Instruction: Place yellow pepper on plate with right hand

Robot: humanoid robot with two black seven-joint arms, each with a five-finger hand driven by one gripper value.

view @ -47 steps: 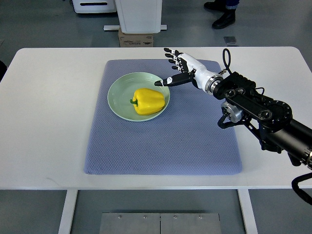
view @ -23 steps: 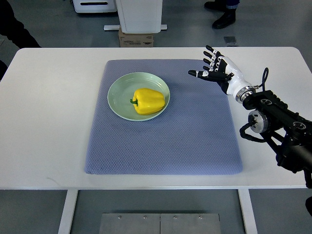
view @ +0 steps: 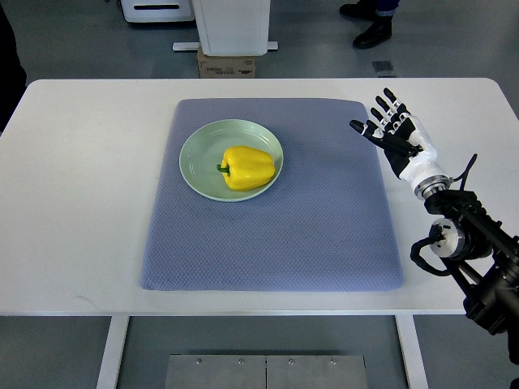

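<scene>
The right hand point(view: 396, 134) is up over the right side of the table point(view: 81, 203), just past the right edge of the blue mat point(view: 276, 243). Its arm point(view: 462, 243) comes in from the bottom right corner, black and full of joints. The wrist is white. The fingers point(view: 388, 104) are black and white, and they are spread apart and point up and away from the robot. The thumb sticks out to the left. The hand holds nothing and is well apart from the plate.

There is one yellow pepper point(view: 247, 168). It lies on its side, toward the lower right of the plate point(view: 195, 154). Its little green stem points to the left.

There is one plate. It is round and pale green, and it sits on the upper left part of the mat. Only the pepper is in it.

There is one mat. It is big and has a bumpy pattern, and it covers the middle of the white table.

Behind the table, on the gray floor, is one brown cardboard box point(view: 226, 65). Next to it stands a white base of some machine point(view: 233, 24). At the top right I see two black shoes point(view: 372, 32) of a person who stands there.
</scene>
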